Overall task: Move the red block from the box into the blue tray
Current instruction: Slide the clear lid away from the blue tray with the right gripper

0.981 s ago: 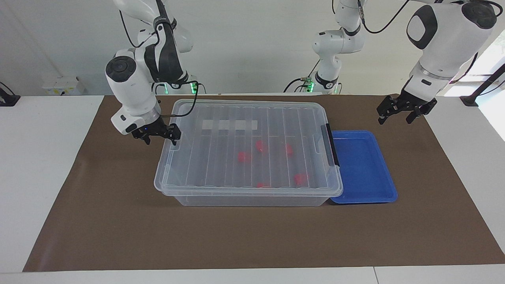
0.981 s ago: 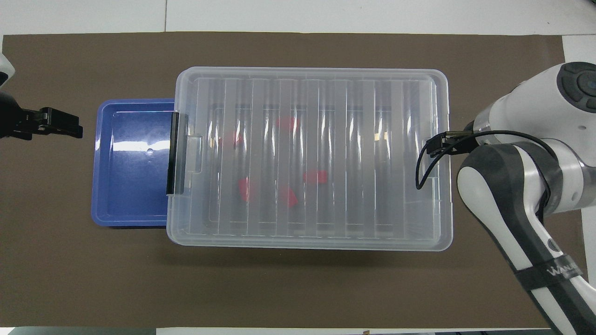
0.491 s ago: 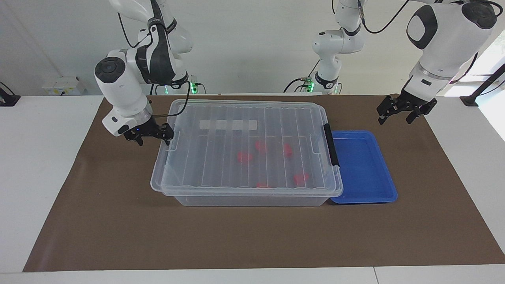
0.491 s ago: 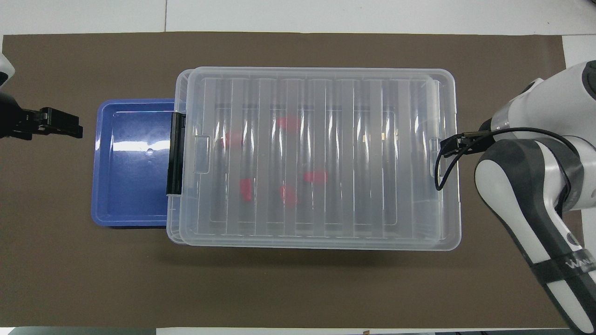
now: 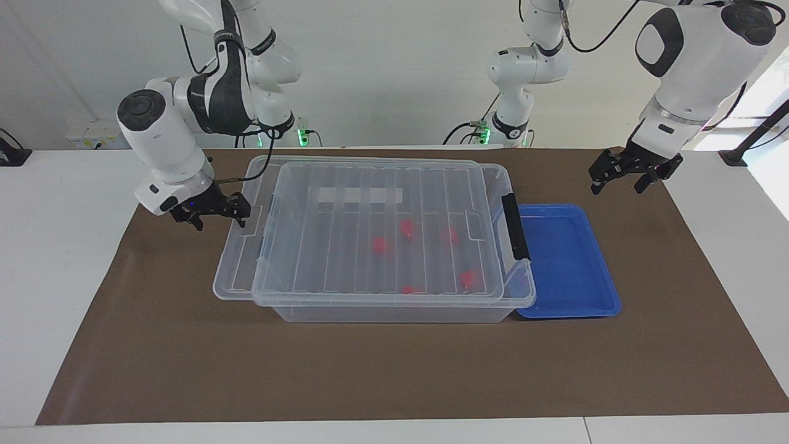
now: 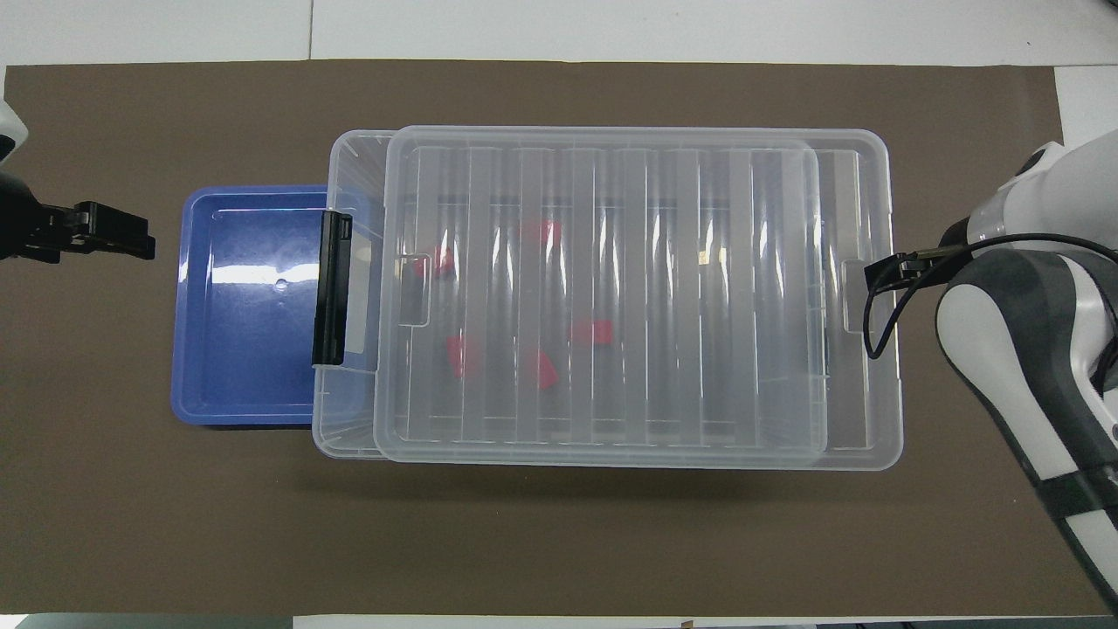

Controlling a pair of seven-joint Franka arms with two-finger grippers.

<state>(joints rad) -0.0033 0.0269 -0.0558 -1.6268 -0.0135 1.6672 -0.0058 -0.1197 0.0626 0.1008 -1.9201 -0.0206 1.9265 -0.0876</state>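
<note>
The facing view shows the right gripper [image 5: 216, 214] low at the end of the clear ribbed lid [image 5: 320, 259], jaws spread wide, with one fingertip [image 5: 241, 213] against the lid's rim. I cannot tell whether it pinches the rim. In the overhead view this gripper's black fingers show beside the arm's white wrist. There the lid [image 6: 699, 297] sits offset toward the right arm's end, overhanging the box [image 6: 349, 166] and leaving a strip of it uncovered by the black latch [image 6: 330, 301]. The whitish label strip [image 5: 360, 195] shows only in the facing view. Five small chunky red blocks [image 5: 381, 245] lie loose on the box floor, blurred through the glossy plastic, and all are inside the box [image 5: 394, 313]. The shallow blue tray [image 5: 567, 259], smooth with rounded corners and a raised rim, lies against the box's latch end. The left gripper [image 5: 618, 184] hangs waiting over the brown mat [image 5: 370, 370] just off the tray's corner, jaws open and holding nothing. From above it [image 6: 131, 238] appears side-on beside the tray [image 6: 244, 384].
</note>
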